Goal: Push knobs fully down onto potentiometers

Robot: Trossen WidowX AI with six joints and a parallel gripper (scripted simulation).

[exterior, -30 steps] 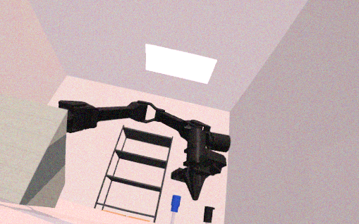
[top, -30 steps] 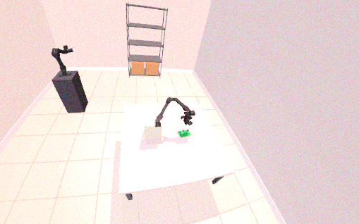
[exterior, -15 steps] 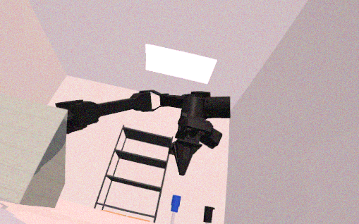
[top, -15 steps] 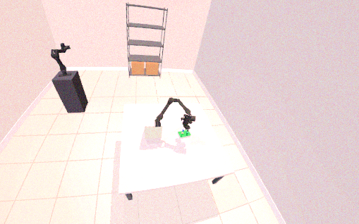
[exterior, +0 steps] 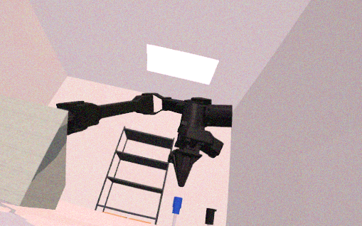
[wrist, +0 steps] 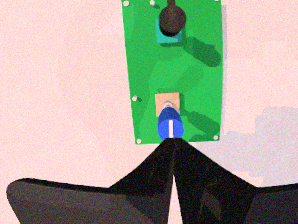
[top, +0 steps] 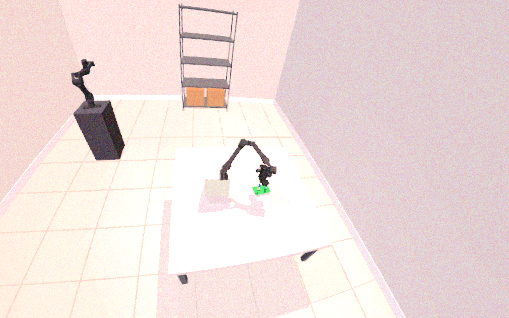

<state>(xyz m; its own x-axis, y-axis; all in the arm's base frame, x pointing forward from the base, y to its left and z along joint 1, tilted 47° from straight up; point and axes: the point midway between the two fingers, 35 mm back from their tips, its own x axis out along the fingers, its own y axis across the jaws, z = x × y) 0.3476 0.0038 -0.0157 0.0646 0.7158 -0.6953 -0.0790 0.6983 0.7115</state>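
Observation:
The green circuit board stands on the table. A blue knob with a white line sits high on a pale shaft over an orange-tan potentiometer. A black knob stands over a teal potentiometer; its seating cannot be told. My gripper is shut with nothing between the fingertips. It points down a little above the blue knob in the exterior view, with a gap between them. In the wrist view the tips meet the knob's near edge.
A grey-beige block stands on the white table beside the arm's base. Small pale pegs show at the board's corners and edge. A shelf rack, and a second arm on a dark pedestal, stand far behind.

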